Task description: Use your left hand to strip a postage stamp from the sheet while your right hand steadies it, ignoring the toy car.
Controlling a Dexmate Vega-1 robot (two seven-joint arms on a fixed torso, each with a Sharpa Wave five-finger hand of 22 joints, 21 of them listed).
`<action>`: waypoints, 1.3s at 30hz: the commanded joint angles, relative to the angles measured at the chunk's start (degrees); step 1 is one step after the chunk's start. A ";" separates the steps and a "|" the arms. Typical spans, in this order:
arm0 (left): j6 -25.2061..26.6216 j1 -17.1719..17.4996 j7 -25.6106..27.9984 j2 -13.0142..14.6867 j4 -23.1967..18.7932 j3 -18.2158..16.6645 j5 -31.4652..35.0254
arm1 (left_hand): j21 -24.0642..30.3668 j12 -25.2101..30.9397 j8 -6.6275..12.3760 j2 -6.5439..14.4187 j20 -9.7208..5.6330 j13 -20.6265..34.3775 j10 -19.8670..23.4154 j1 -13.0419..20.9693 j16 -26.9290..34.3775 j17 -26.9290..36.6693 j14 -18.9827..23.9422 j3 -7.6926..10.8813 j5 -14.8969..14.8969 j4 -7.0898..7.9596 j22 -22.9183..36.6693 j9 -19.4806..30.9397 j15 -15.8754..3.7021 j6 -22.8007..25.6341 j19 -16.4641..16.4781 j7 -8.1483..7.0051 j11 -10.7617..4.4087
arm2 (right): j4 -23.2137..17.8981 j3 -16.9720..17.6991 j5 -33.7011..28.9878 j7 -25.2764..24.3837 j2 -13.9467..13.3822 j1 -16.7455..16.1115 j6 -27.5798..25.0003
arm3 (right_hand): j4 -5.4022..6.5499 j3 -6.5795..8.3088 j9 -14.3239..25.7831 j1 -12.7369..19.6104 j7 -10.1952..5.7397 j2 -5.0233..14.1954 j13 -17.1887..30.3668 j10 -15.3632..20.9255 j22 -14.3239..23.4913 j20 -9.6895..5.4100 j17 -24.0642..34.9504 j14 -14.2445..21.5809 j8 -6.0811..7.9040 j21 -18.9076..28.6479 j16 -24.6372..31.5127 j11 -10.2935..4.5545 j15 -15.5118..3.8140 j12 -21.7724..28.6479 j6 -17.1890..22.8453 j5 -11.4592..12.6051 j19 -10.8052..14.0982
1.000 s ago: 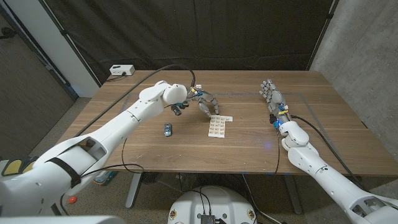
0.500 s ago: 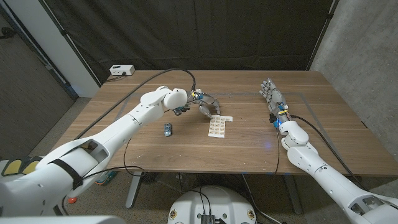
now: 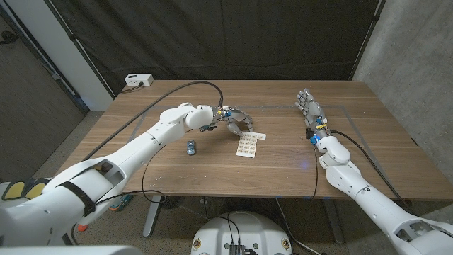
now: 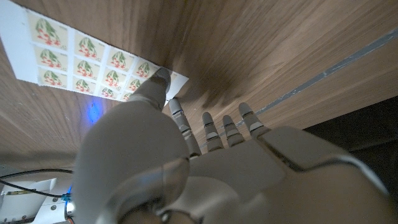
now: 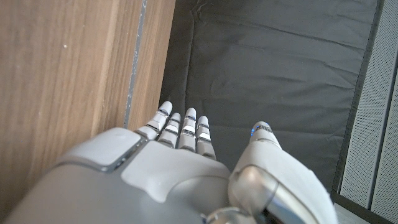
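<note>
Black curtains hang behind the wooden table; a white box with a cable sits at its far left corner.

Stamp sheet: lies flat near the middle of the table, one far corner jutting out as a small tab. Long axis runs roughly away from the robot, far end leaning toward its right. Left wrist view shows rows of cherry stamps on it, all seemingly still in place.

Left robot hand: over the sheet's far end, fingers spread and curved downward, holding nothing that I can make out. In the left wrist view the thumb tip sits at the sheet's edge; whether it touches the paper cannot be told.

Right robot hand: well apart from the sheet, on the robot's right side of the table, fingers straight and close together, holding nothing.

Toy car: near the sheet on the robot's left, untouched.

Progress, as judged: early. Left robot hand is at the sheet but no stamp appears lifted. Steadying by the right robot hand not yet begun; peeling remains.
</note>
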 commanded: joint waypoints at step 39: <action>3.52 5.12 5.95 2.64 -4.55 -5.81 -2.66 | 7.51 8.68 2.69 3.01 -2.13 1.65 11.22 -13.62 -0.08 2.84 8.14 -8.93 -4.25 12.18 1.55 -0.73 -2.03 12.44 -0.86 12.74 -0.50 | -1.52 -0.40 -2.74 -2.84 0.32 1.09 -1.16 | -0.47 -0.29 0.11 -0.87 -0.34 0.14 0.27 0.39 0.17 -0.31 0.27 0.67 0.11 -0.88 0.26 -0.29 -0.30 0.21 0.30 0.07 0.65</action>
